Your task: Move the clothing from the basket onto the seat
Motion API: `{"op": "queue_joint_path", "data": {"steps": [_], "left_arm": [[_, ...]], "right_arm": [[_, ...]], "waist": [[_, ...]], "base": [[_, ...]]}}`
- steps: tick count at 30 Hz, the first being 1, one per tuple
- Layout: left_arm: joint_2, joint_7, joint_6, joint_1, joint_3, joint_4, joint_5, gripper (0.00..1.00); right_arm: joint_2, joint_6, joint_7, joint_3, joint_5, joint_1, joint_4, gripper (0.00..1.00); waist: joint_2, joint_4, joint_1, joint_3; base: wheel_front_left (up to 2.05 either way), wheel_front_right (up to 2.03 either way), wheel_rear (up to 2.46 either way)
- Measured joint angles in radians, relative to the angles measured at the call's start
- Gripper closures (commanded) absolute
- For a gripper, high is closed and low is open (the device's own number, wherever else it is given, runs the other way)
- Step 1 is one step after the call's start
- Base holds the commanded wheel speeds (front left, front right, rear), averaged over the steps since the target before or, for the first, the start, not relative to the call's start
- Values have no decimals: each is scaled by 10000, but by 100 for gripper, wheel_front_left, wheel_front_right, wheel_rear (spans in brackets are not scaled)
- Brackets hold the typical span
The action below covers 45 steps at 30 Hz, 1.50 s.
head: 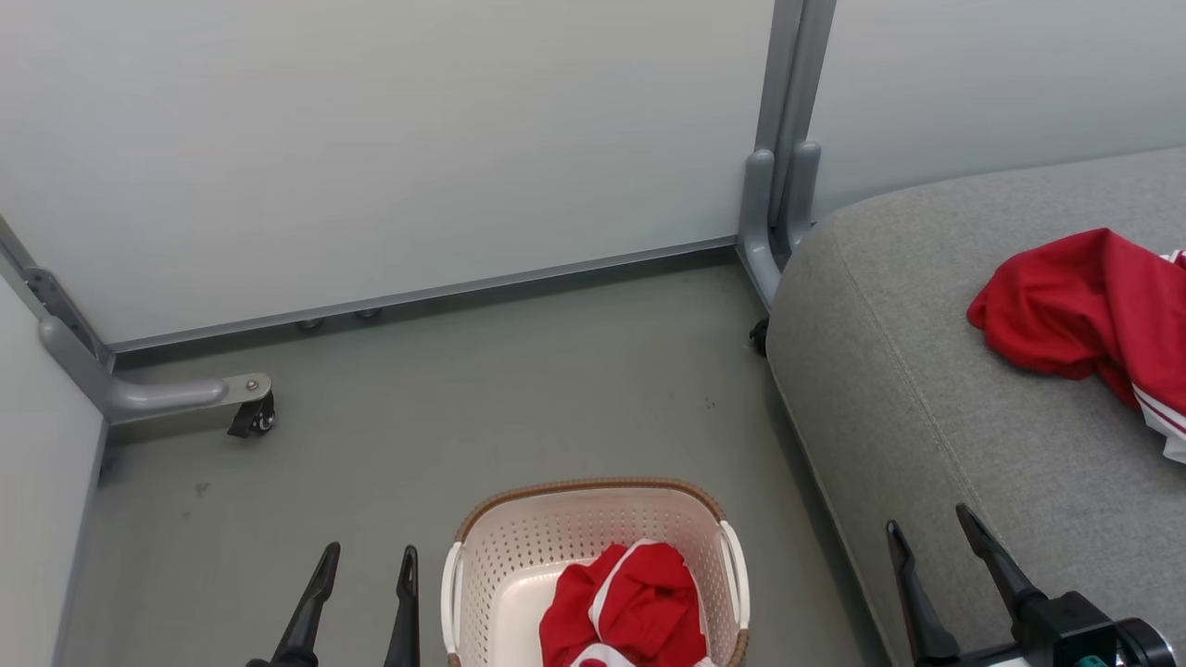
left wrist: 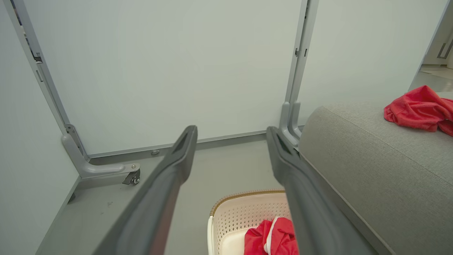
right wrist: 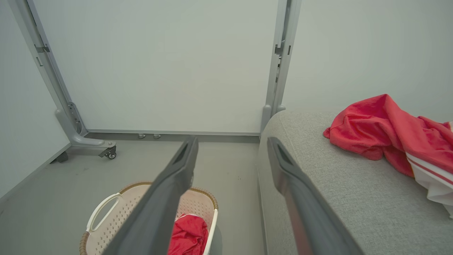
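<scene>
A cream perforated basket [head: 519, 556] with a brown rim stands on the floor at the bottom middle, and red clothing with white trim [head: 635, 602] lies bunched inside it. Another piece of red clothing [head: 1084, 306] lies on the grey seat [head: 927, 371] at the right. My left gripper [head: 369, 559] is open, just left of the basket, empty. Over the seat's front edge my right gripper [head: 927, 517] is open and empty. The left wrist view has the basket [left wrist: 240, 212] between the fingers; the right wrist view has the basket [right wrist: 106, 216] low left and the seat's clothing [right wrist: 382, 131].
Pale partition panels close off the back and left, joined by a grey post [head: 788, 139]. A grey foot with a caster [head: 250, 412] sticks out onto the floor at the left. Grey floor [head: 510, 398] lies between the basket and the panels.
</scene>
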<state>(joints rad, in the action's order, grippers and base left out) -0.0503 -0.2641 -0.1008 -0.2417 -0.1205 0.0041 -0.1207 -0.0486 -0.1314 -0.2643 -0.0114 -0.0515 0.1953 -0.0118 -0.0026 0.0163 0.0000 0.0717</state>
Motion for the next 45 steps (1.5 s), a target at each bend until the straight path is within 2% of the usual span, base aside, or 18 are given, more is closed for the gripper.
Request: {"op": "queue_joint_path", "data": {"steps": [14, 28, 35, 41, 43, 45], "left_arm": [[2, 0, 119, 596, -499, 307, -12, 0], [12, 0, -65, 3330, -1168, 1164, 407, 0], [-58, 0, -215, 4944, -1572, 2700, 926, 0], [-244, 0, -255, 6563, -2512, 4504, 1273, 0], [-290, 2, -267, 7545, -3091, 5754, 1392, 0], [-297, 2, -268, 8166, -3521, 6391, 1407, 0]], "right_arm": [[0, 0, 0, -82, 268, -279, 171, 0], [-259, 0, 0, -362, 297, -2409, 610, 0], [-330, 0, 0, -608, 270, -3325, 780, 0], [-280, 0, 0, -606, 255, -3879, 997, 0], [-238, 0, 0, -617, 247, -4067, 1149, 0], [-192, 0, 0, -598, 245, -4183, 1244, 0]], "waist": [[0, 77, 0, -994], [0, 284, 1, -3702], [0, 489, 1, -5288], [0, 728, 1, -6528], [0, 870, 2, -7144], [0, 949, 2, -7492]], "base": [[0, 0, 0], [0, 0, 0], [0, 0, 0], [0, 0, 0], [0, 0, 0], [0, 0, 0]]}}
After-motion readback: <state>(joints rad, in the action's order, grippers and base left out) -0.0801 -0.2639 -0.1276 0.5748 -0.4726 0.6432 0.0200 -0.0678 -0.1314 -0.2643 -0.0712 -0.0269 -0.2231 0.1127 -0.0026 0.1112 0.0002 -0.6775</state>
